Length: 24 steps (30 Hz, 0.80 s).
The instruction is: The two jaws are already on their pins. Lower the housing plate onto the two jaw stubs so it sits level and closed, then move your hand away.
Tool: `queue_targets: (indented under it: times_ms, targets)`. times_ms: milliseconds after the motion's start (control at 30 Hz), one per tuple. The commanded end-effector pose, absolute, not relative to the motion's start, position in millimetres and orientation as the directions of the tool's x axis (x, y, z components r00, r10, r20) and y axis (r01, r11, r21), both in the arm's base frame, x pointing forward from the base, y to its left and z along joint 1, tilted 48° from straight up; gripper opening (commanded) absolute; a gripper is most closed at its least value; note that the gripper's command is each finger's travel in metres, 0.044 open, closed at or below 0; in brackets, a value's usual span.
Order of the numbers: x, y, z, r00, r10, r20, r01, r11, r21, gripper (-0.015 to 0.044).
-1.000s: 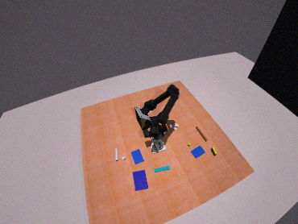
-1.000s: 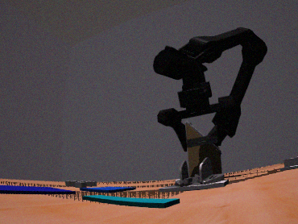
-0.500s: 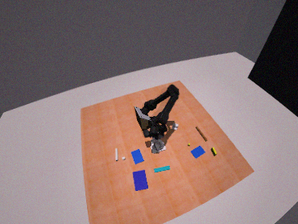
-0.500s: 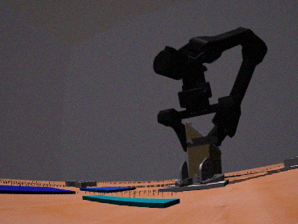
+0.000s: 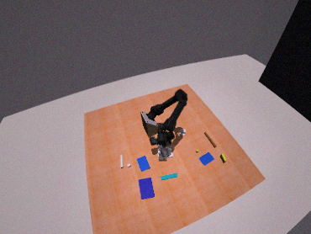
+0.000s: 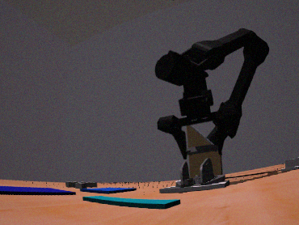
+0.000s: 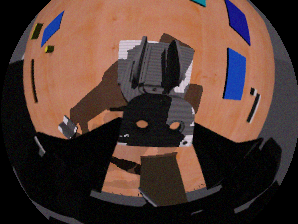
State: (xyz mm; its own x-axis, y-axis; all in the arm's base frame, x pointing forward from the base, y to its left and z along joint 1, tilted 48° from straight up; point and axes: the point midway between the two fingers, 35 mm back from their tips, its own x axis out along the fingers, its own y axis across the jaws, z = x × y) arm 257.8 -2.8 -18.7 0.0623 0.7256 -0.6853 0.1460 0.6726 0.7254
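The dark housing plate (image 6: 202, 149) (image 7: 150, 111) is between the two fingertips of my gripper (image 6: 202, 154) (image 7: 156, 123), which is shut on it. Two round holes show in the plate in the wrist view. In the exterior view it is seen nearly edge-on, a little above the jaw tops and slightly tilted. Two grey upright jaws (image 6: 207, 171) (image 7: 172, 64) stand side by side on the pale base (image 6: 170, 189) (image 7: 126, 46). The plate hides the near part of the base in the wrist view. The stubs are not clearly visible.
A tan panel (image 5: 150, 128) (image 7: 162, 175) stands close to the arm. Blue tiles (image 5: 143, 163) (image 5: 206, 158), a dark blue tile (image 5: 146, 188) and a teal bar (image 5: 169, 177) (image 6: 131, 201) lie around the base. A brown stick (image 5: 210, 140) and a white rod (image 5: 122, 162) lie farther out.
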Motion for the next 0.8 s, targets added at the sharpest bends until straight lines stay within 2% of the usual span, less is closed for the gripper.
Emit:
queue_targets:
  times_ms: [0,767]
  targets:
    - [256,3,-23,0.057,0.73,-0.681,0.153,0.668,0.728,0.0351]
    - [257,31,-48,0.057,0.733,-0.678,0.152,0.665,0.731,0.0351]
